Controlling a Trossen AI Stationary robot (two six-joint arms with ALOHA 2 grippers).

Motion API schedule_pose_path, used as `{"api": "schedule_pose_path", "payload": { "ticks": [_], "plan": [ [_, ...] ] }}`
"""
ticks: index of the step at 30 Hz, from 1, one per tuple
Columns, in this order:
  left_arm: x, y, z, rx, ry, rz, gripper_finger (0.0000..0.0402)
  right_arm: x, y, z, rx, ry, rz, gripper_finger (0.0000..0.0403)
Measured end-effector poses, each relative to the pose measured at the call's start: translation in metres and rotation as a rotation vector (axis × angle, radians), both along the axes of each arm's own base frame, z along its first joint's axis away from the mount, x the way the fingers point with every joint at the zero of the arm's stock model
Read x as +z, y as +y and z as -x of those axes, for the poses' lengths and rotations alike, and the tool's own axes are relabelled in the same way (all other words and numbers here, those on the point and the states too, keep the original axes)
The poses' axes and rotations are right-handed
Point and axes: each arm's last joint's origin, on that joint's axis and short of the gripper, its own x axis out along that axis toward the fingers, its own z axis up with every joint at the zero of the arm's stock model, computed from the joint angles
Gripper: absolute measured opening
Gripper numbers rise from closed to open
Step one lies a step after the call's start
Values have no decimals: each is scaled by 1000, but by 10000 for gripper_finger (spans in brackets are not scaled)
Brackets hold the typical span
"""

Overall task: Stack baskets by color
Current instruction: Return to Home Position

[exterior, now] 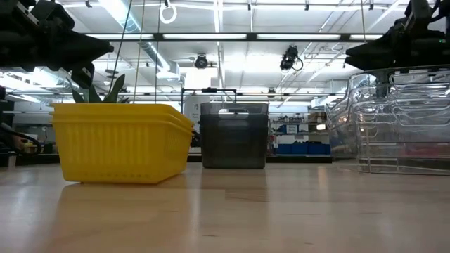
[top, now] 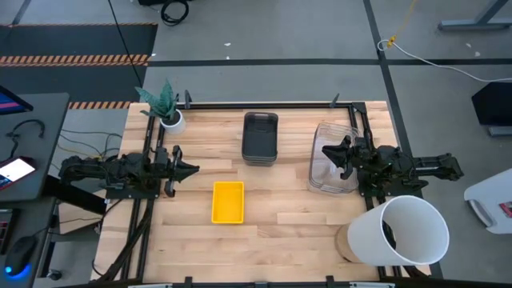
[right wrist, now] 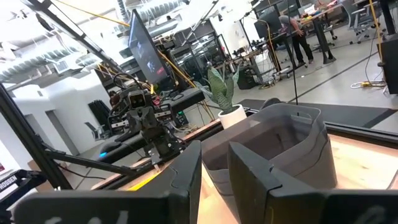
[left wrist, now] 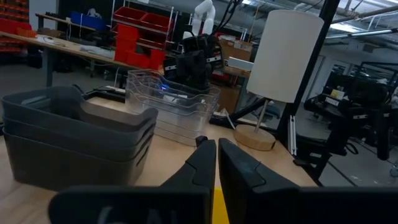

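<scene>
Three stacks of baskets rest on their bottoms on the wooden table. The dark grey stack [top: 260, 138] [exterior: 234, 133] is at the far middle, the yellow stack [top: 228, 202] [exterior: 119, 140] at the near middle and the clear stack [top: 334, 180] [exterior: 394, 119] at the right. My left gripper [top: 194, 168] [left wrist: 216, 158] hovers at the table's left, pointing level toward the right, shut and holding nothing. My right gripper [top: 324, 152] [right wrist: 214, 165] hangs above the clear stack's left side, pointing level toward the left. It is mostly shut, with nothing between its fingers.
A big white lamp [top: 404, 232] stands on a round wooden base at the near right corner. A small white pot with a green plant [top: 170, 116] sits at the far left. Bare wood [top: 288, 216] lies between the yellow stack and the lamp.
</scene>
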Motion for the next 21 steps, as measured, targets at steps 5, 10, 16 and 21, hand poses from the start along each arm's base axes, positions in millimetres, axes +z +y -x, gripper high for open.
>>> {"api": "schedule_pose_path", "payload": {
  "ticks": [5,10,16,21],
  "plan": [
    [0,0,0,0,0,-1,29,0,0,0,0,0,0,84],
    [0,0,0,0,0,-1,36,0,0,0,0,0,0,84],
    [0,0,0,1,0,-2,30,0,0,0,0,0,0,84],
    [0,0,0,0,0,-2,26,0,0,0,0,0,0,84]
  ]
}}
